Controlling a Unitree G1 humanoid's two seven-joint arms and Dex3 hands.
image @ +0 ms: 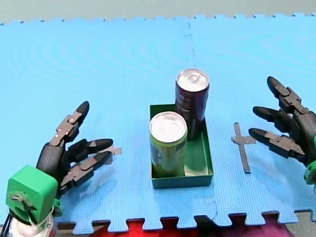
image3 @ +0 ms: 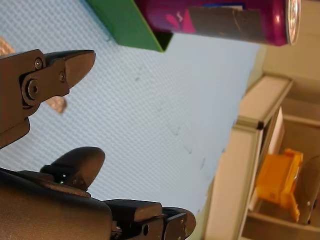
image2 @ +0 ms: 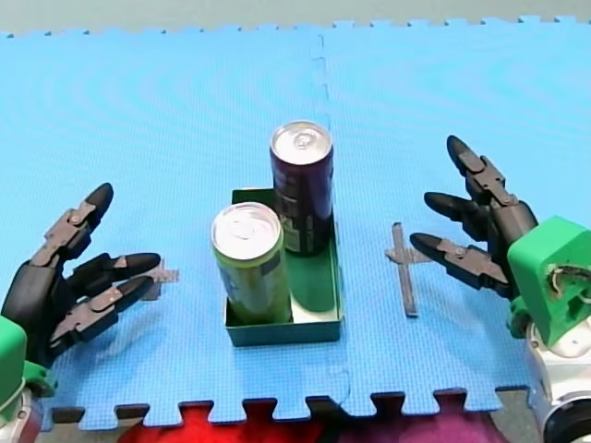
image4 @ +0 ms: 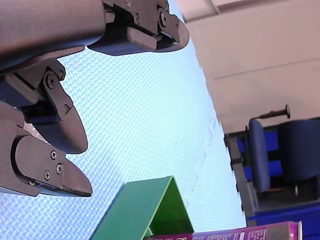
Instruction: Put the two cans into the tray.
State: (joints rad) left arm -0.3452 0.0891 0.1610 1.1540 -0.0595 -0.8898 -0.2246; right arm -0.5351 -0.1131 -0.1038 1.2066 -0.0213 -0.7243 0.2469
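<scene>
The left hand [image: 74, 153] has its fingers extended and grasps nothing, well left of the green tray [image: 180, 181]. The right hand [image: 286, 123], likewise uncurled and empty, is off to the tray's right, beyond a grey tape cross [image: 243, 145]. Both cans stand upright inside the tray: the green can [image: 168, 143] at its near end, the purple can [image: 191, 101] just behind it at the far end.

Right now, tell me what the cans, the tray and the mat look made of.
Green can and purple can: likely aluminium, shiny silver tops with pull tabs. Tray: thin green walls, matte, probably plastic. Mat: blue foam, by its dimpled texture and interlocking edge teeth.
</scene>
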